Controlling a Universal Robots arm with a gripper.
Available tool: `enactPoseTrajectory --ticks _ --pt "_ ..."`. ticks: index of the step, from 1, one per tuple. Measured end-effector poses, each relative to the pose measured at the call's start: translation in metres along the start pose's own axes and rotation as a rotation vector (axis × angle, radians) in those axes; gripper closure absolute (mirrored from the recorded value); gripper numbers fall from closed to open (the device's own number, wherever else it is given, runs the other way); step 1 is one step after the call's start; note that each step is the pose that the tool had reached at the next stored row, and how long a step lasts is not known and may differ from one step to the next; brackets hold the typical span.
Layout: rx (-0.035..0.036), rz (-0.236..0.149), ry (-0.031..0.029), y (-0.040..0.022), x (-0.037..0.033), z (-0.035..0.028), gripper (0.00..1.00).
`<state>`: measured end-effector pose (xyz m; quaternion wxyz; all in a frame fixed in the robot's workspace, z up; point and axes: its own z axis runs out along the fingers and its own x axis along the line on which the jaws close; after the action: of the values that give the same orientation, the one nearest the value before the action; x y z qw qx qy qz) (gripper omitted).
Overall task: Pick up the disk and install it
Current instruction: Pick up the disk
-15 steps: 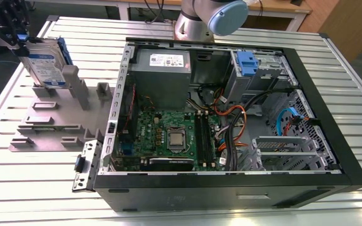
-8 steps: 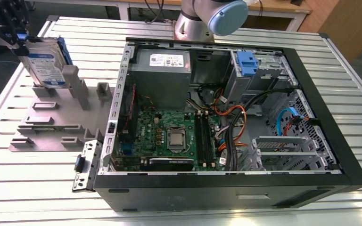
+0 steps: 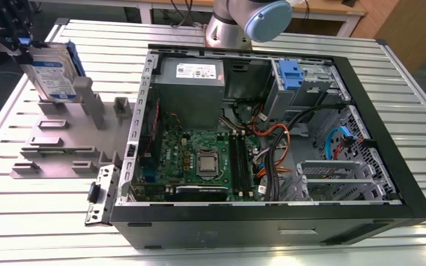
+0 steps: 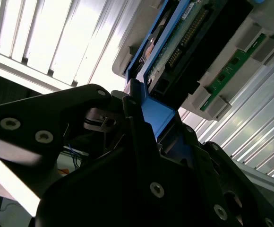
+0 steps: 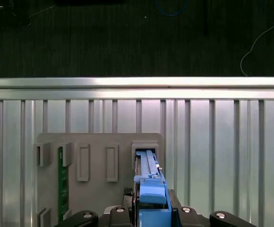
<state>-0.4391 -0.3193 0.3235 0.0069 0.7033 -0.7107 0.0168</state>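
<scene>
**Operator:** Where is it, and have I got it?

**Spotter:** Your flat silver hard drive in its blue plastic caddy, the disk [image 3: 50, 75], stands on edge at the grey moulded parts fixture [image 3: 57, 149], at the exterior view's left, well apart from the open black computer case [image 3: 272, 224]. Your black gripper [image 3: 17, 44] looks clenched on the caddy's top edge.

**Operator:** How do I do this well?

**Spotter:** I'd judge this the pick-up; keep your pull in line with the slot and the drive upright, with no twist. A tilt could jam it against the slot walls.

**Operator:** Which view helps?

**Spotter:** The first wrist view sights along the blue edge into 1 slot, so judge alignment there. The second wrist view gives you the drive's circuit-board face and the fingers [image 4: 134, 118] flanking the caddy. The exterior view gives you the case; I cannot tell whether the lower edge is free.
</scene>
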Motion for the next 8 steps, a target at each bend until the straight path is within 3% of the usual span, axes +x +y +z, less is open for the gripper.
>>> enactPoseTrajectory --ticks 8 --pt "0.0 0.0 0.0 0.0 0.0002 -0.0044 0.64"
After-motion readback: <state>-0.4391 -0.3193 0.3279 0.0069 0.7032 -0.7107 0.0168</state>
